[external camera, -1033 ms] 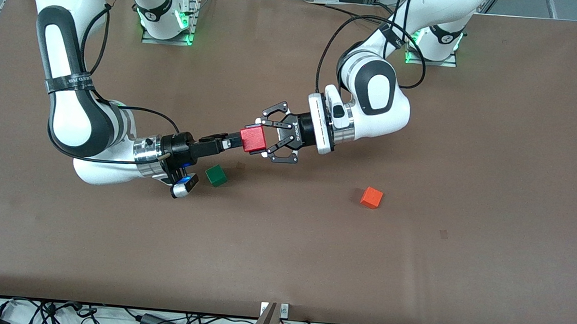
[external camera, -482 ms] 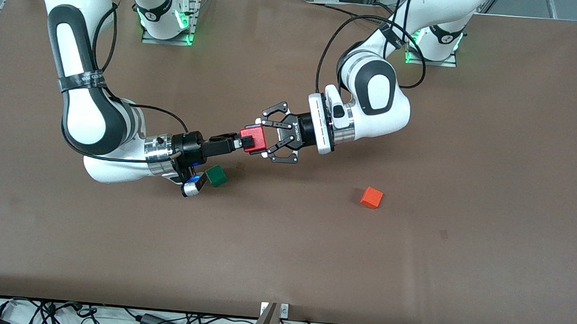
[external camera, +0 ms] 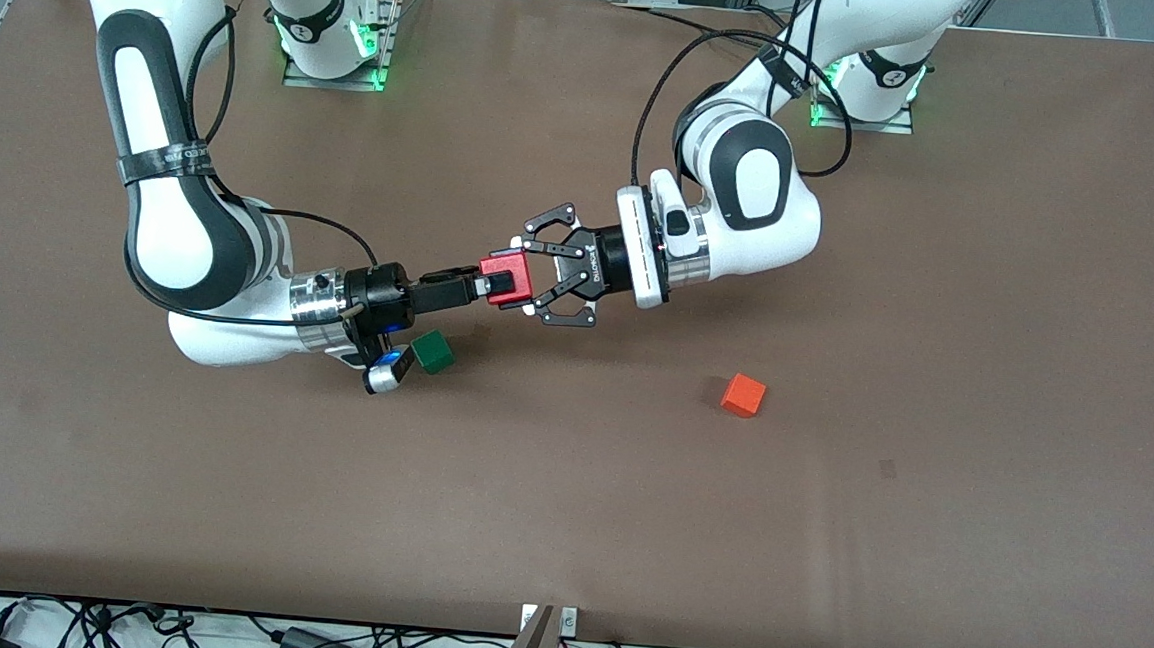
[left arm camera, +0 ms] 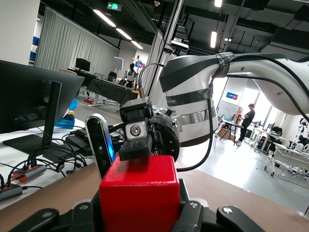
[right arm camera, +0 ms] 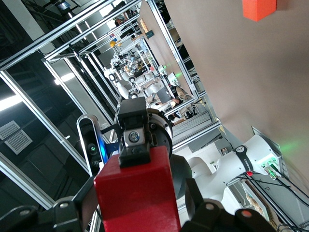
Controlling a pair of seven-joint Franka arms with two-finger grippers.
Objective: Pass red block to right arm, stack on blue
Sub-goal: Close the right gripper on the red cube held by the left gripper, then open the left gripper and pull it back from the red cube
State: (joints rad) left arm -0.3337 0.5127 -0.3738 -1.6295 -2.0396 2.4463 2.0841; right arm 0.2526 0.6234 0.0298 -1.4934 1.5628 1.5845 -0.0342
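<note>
I see the brown table (external camera: 824, 540) spanning the whole workspace, with both arms reaching in over its middle. The right arm (external camera: 182, 230) comes in low from its end and points its slim fingers toward the centre; the left arm (external camera: 745, 194) meets it head-on.

The left gripper (external camera: 532, 279) hangs over the middle of the table with its black linkage fingers pinching the red block (external camera: 503, 277) from two sides. The right gripper (external camera: 491, 285) is at the same block, one straight finger lying across the block's upper face; I cannot tell whether its fingers are pressing on the block or only flanking it. So the red block is up in the air between the two grippers.

The green cube (external camera: 432, 352) sits on the table just beside the right wrist. The orange cube (external camera: 743, 395) lies well apart, toward the left arm's end.
</note>
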